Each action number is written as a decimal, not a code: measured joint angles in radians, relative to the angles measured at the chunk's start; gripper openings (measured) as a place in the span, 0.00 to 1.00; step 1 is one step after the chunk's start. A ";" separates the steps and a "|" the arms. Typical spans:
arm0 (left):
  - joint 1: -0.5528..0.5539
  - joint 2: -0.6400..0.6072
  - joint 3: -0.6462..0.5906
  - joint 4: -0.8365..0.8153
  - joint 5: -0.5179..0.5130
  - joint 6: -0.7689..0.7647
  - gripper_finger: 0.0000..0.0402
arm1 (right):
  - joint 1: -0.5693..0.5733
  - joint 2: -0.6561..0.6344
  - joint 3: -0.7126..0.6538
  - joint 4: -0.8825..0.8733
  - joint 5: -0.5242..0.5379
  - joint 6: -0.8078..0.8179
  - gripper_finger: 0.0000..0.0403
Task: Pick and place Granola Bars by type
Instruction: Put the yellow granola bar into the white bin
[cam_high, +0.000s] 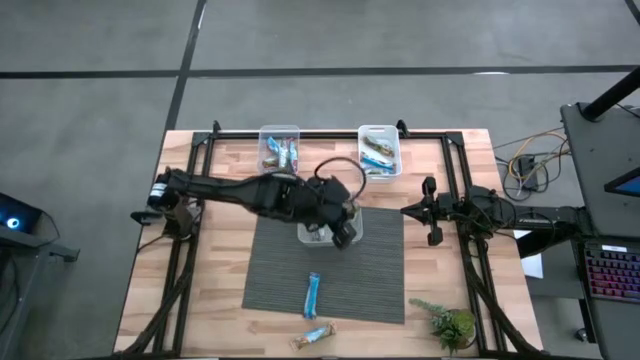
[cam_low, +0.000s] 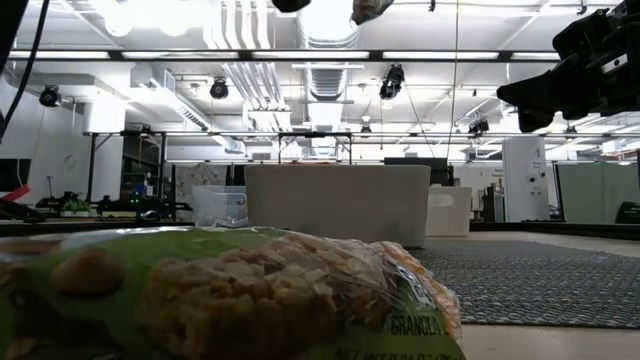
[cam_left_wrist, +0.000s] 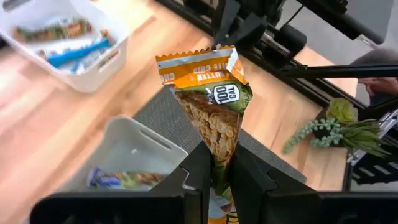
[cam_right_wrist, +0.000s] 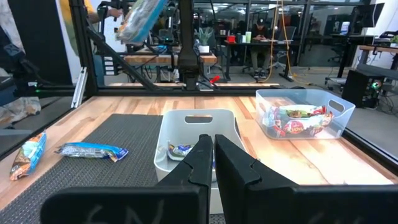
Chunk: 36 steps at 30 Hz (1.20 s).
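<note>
High view, taken from left to right: the left arm reaches from the tabletop's left edge toward the middle, and the left hand (cam_high: 340, 226) hangs over the white tub (cam_high: 318, 234) that sits at the far edge of the dark mat (cam_high: 370, 270). In the left wrist view its fingers (cam_left_wrist: 200, 171) are clamped on an orange-and-green granola bar (cam_left_wrist: 211, 112), which stands upright above the tub with its crimped end up; a wrapped bar in the tub (cam_left_wrist: 118, 180) lies at the bottom. Along the far edge of the tabletop stand two clear tubs: the left clear tub (cam_high: 280, 148) holds mostly blue-wrapped bars, the right clear tub (cam_high: 379, 149) holds multicoloured ones. Nearer the front, a blue bar (cam_high: 313, 294) lies on the mat, and a second loose bar (cam_high: 316, 336) rests at the mat's front edge. Close to the front right corner stands a small green plant (cam_high: 452, 324). The right arm waits by the right edge, its right hand (cam_high: 409, 211) closed on nothing, pointing toward the middle. Low view shows a green-wrapped bar (cam_low: 230, 290) lying on the tabletop right before the lens.
</note>
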 joint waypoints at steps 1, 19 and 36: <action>0.012 0.001 0.008 0.000 0.010 0.020 0.08 | 0.000 0.000 0.000 0.000 0.000 0.000 0.02; 0.263 0.004 0.008 0.169 0.114 0.087 0.08 | 0.000 0.000 0.000 0.000 0.000 0.000 0.02; 0.429 0.060 0.007 0.383 0.161 0.059 0.08 | 0.000 0.000 0.000 0.000 0.001 0.000 0.02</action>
